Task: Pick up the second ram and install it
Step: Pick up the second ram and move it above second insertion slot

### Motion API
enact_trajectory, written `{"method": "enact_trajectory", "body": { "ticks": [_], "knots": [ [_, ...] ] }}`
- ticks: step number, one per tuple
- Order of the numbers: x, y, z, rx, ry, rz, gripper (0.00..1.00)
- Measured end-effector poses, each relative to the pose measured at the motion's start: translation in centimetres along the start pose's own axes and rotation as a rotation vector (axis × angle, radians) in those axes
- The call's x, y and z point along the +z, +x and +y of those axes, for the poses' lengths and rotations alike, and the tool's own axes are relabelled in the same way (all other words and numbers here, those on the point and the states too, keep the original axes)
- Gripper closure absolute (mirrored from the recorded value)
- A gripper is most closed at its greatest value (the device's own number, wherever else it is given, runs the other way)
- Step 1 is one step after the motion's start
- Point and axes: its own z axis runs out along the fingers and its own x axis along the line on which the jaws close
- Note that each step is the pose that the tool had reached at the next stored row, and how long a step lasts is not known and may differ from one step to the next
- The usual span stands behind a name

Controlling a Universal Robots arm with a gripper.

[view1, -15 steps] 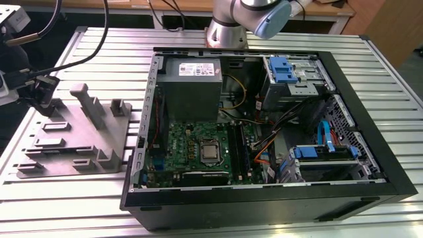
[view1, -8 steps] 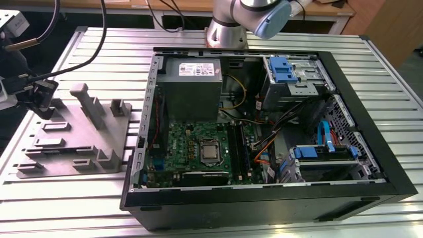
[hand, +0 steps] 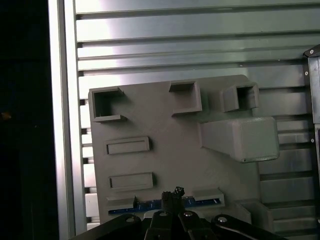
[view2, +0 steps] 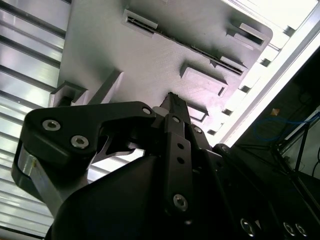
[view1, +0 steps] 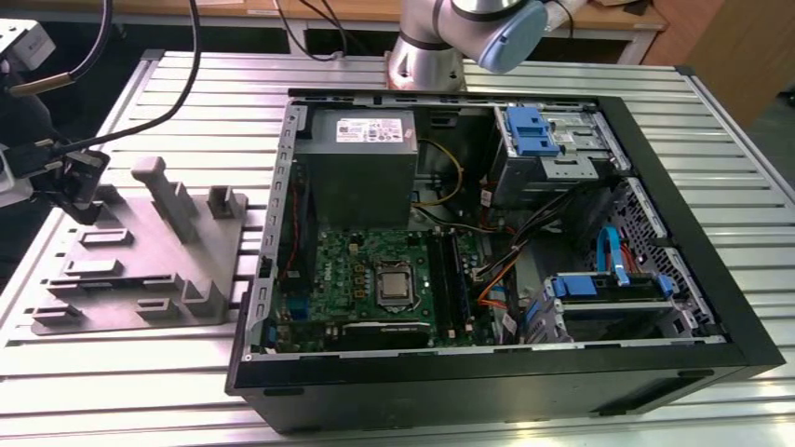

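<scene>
- Exterior view: the black pincer [view1: 85,210] hangs at the exterior view's left edge, over the far end of the grey plastic holder tray [view1: 125,279]. The tray lies on the ribbed aluminium worktop [view1: 522,70]. The open black computer case [view1: 695,279] takes up the centre and the exterior view's right, with the large green motherboard [view1: 360,270] in its lower middle. The pincer is well apart from the case.
- First wrist view: the second ram [hand: 145,206], a slim dark blue circuit strip, stands on edge in a slot of the holder tray [hand: 165,125]. The pincer [hand: 173,192] points at the middle of the strip. It does not touch the strip.
- Second wrist view: the pincer [view2: 172,100] has its tips drawn together with no gap showing, and it holds nothing. The tray [view2: 100,50] lies beneath it.
- Status (judgement): the arm is positioned above the pick-up point, but the strip is seated in the tray and not yet gripped. The lift, the transfer to the motherboard and the seating all remain to be done.
</scene>
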Motion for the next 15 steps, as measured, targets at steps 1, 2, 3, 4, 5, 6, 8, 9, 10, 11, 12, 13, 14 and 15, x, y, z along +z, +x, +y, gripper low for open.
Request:
{"method": "enact_trajectory", "body": {
  "ticks": [1,2,3,4,5,6,8,9,10,11,12,13,14,15],
  "knots": [
    [0.0,0.0,0.0,0.0,0.0,0.0,0.9],
    [0.01,0.0,0.0,0.0,0.0,0.0,0.9],
    [0.01,0.0,0.0,0.0,0.0,0.0,0.9],
    [0.01,0.0,0.0,0.0,0.0,-0.0001,0.9],
    [0.01,0.0,0.0,0.0,0.0,0.0,0.9],
    [0.01,0.0,0.0,-0.001,0.0,0.0,0.9],
    [0.01,0.0,0.0,-0.009,-0.0002,0.0003,0.9],
    [0.01,0.0,0.0,-0.015,-0.0004,0.0006,0.9],
    [0.02,0.01,0.0,-0.024,-0.0006,0.001,0.9],
    [0.02,0.0,0.0,-0.033,-0.0008,0.0014,0.9],
    [0.03,0.0,0.0,-0.043,-0.001,0.0018,0.9],
    [0.04,0.0,0.0,-0.055,-0.0014,0.0024,0.9],
    [0.04,0.0,0.0,-0.072,-0.0018,0.0031,0.9],
    [0.05,0.0,0.0,-0.089,-0.0022,0.0038,0.9]
  ]
}}
